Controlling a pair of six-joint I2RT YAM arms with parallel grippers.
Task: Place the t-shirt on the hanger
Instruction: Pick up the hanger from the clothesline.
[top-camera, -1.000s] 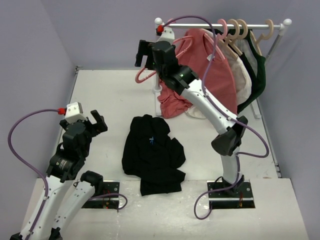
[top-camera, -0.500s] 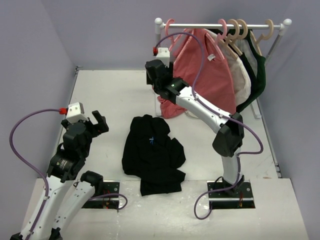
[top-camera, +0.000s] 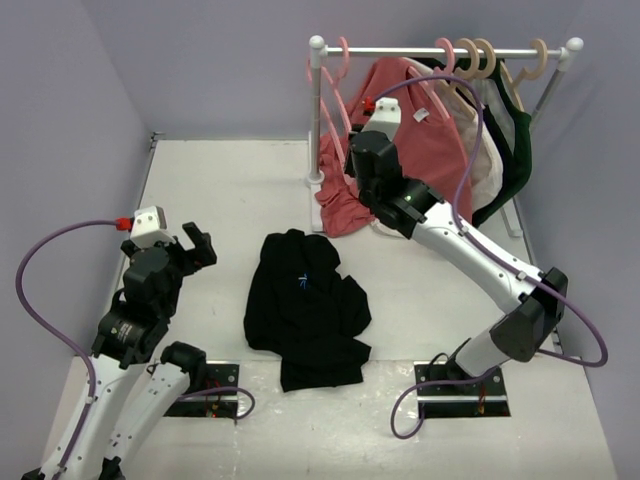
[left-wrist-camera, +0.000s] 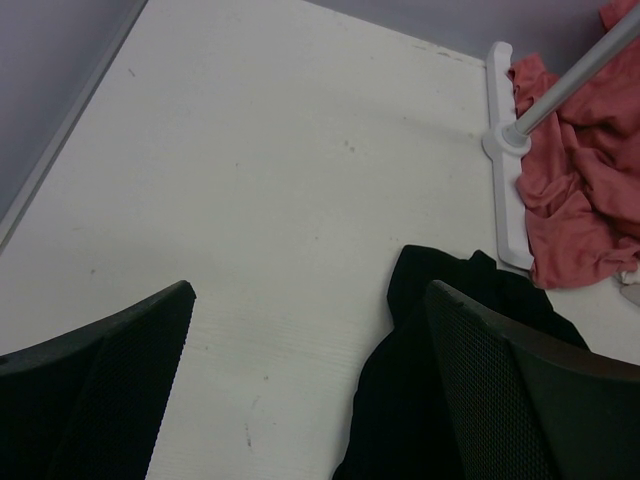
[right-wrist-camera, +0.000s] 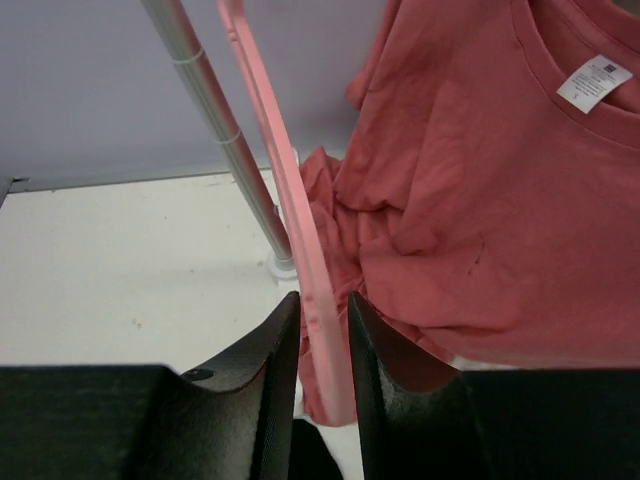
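Note:
The black t-shirt (top-camera: 305, 305) lies crumpled on the table between the arms; its edge (left-wrist-camera: 440, 400) also shows in the left wrist view. The pink hanger (top-camera: 324, 95) hangs by its hook at the left end of the rail. In the right wrist view, one bar of the hanger (right-wrist-camera: 270, 130) runs down between the narrow jaws. My right gripper (top-camera: 352, 150) (right-wrist-camera: 322, 300) is part open around that bar, beside the rack's post. My left gripper (top-camera: 185, 248) (left-wrist-camera: 310, 300) stands open and holds nothing, just left of the t-shirt.
The clothes rack (top-camera: 440, 50) stands at the back right. It carries a salmon-red shirt (top-camera: 420, 150), beige hangers (top-camera: 480, 60) and a dark green garment (top-camera: 518, 150). Its post and foot (left-wrist-camera: 505, 140) stand by the red cloth. Purple walls enclose the table.
My right arm has swung to the right toward the rack. Its jaws have gone from wide open to part open around the hanger's bar. The left arm and the t-shirt have not moved.

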